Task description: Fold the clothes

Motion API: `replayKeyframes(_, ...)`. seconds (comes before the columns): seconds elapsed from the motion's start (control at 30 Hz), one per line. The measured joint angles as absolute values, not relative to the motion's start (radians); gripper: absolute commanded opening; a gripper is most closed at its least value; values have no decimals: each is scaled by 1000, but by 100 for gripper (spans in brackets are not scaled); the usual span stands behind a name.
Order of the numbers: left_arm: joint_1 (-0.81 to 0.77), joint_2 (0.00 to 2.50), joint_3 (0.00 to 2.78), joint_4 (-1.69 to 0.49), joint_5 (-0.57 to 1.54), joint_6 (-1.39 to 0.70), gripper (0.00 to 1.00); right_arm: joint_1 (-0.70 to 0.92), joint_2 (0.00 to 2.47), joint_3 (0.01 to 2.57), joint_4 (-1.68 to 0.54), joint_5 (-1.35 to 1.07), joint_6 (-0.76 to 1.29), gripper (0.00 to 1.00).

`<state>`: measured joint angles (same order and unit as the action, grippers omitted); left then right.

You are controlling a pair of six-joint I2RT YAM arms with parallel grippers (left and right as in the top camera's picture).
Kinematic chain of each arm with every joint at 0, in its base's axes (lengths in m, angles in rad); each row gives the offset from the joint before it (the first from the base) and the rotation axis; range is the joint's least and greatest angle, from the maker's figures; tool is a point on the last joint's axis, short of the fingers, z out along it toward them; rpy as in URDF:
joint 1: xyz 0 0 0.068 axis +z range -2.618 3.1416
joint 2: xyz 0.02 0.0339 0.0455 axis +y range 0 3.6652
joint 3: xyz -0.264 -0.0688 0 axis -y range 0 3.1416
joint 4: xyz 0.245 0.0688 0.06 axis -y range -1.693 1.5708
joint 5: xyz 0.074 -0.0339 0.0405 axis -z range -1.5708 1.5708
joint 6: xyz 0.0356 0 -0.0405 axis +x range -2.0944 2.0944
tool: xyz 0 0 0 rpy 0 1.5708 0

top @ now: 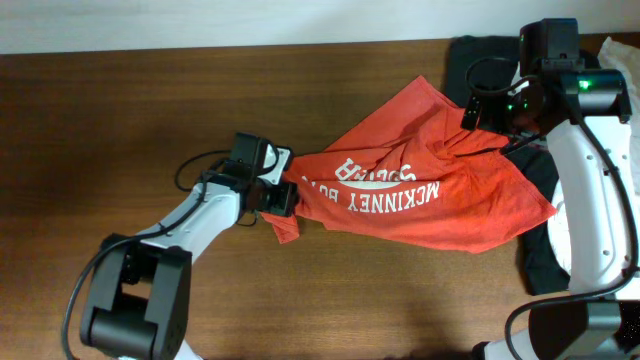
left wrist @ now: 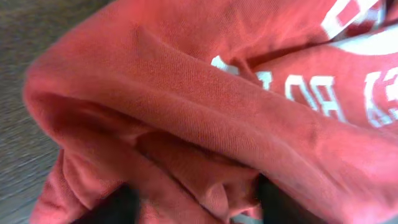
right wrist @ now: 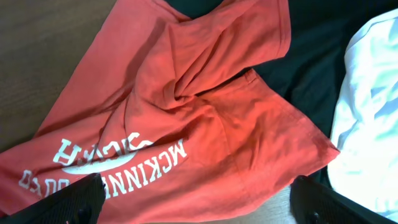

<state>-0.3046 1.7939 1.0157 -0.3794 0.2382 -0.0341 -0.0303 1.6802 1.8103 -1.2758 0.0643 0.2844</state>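
The red-orange T-shirt [top: 420,200] with white lettering lies crumpled across the right half of the wooden table. My left gripper [top: 282,197] is at its left end, closing on a bunched fold of the cloth. In the left wrist view the shirt [left wrist: 205,93] fills the frame and hangs between the fingers [left wrist: 202,208]. My right gripper [top: 487,122] hovers over the shirt's wrinkled upper right part. In the right wrist view its fingers [right wrist: 196,205] are spread wide and empty above the shirt [right wrist: 205,124].
A black garment [top: 475,60] lies under the shirt's right side at the table's right edge and also shows in the right wrist view [right wrist: 311,56]. A white garment [top: 625,50] sits at the far right [right wrist: 373,112]. Bare wooden table [top: 150,100] extends to the left.
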Motion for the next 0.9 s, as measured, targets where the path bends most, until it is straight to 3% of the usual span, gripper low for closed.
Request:
replayKeyframes(0.13,-308,1826,1016,-377,189,-30,0,-30,1680,1810,-1291,62,284,98)
replayKeyframes(0.27,-300,1826,1042,-394,14,-31,0,-30,1680,1810,-1296,62,284,99)
replayKeyframes(0.37,-212,1825,1158,-414,-222,-31,0,-31,1680,1810,-1297,62,271,99)
replayKeyframes(0.47,-127,1823,1277,-409,-310,-30,0,-30,1680,1810,-1307,62,236,99)
replayKeyframes(0.5,-47,1821,1375,-381,-320,-30,34,-30,1680,1810,-1309,62,228,99)
replayKeyframes(0.53,-2,1816,1419,-366,-320,-30,82,-30,1680,1810,-1312,62,223,99)
replayKeyframes(0.57,54,1808,1465,-356,-302,-34,99,-30,1680,1810,-1314,62,218,99)
replayKeyframes(0.7,202,1780,1524,-416,-115,-28,99,-30,1680,1810,-1314,62,205,99)
replayKeyframes(0.9,148,1778,1519,-793,150,-37,100,-30,1680,1810,-1316,62,200,99)
